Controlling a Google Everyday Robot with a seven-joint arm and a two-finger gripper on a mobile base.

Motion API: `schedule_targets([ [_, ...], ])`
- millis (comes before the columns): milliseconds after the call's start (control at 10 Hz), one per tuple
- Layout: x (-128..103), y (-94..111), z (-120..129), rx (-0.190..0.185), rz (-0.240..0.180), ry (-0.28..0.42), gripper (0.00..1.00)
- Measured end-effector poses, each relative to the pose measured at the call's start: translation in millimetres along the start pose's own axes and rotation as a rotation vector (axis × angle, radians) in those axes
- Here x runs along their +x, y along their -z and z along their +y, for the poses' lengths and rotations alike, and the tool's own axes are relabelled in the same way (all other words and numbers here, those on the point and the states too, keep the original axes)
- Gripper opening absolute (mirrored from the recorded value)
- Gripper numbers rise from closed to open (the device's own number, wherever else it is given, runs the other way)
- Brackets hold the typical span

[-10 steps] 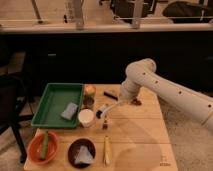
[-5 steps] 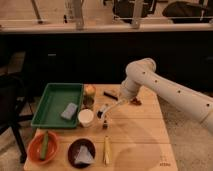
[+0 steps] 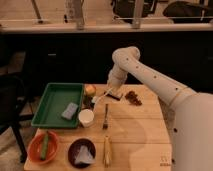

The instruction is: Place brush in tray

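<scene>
The brush [image 3: 102, 97] is a slim white handle slanting down-left from my gripper [image 3: 114, 93], which is shut on its upper end near the table's back middle. Its lower end hangs close to the right rim of the green tray [image 3: 50, 97], just outside it. The tray lies at the back left of the wooden table and holds a grey sponge [image 3: 70, 111]. The white arm reaches in from the right and bends down over the gripper.
A white cup [image 3: 86, 117] stands by the tray's near right corner and a dark fork [image 3: 106, 117] lies beside it. An orange bowl [image 3: 44, 147], a dark bowl [image 3: 82, 151] and a yellowish stick [image 3: 106, 150] line the front edge. Brown bits [image 3: 133, 97] lie right of the gripper.
The arm's elbow has risen and shifted a little left, and the gripper has moved toward the back left with the brush. Everything on the table has stayed put.
</scene>
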Motion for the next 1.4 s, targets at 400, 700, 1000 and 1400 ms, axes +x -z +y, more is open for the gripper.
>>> schedule_targets([
  [400, -3, 19, -34, -0.002, 0.006, 0.088, 0.0],
  [700, -19, 17, -52, -0.011, -0.033, 0.152, 0.0],
  [1000, -54, 0, -77, -0.032, -0.095, 0.234, 0.0],
  [1400, -64, -3, -82, -0.036, -0.107, 0.255, 0.0],
])
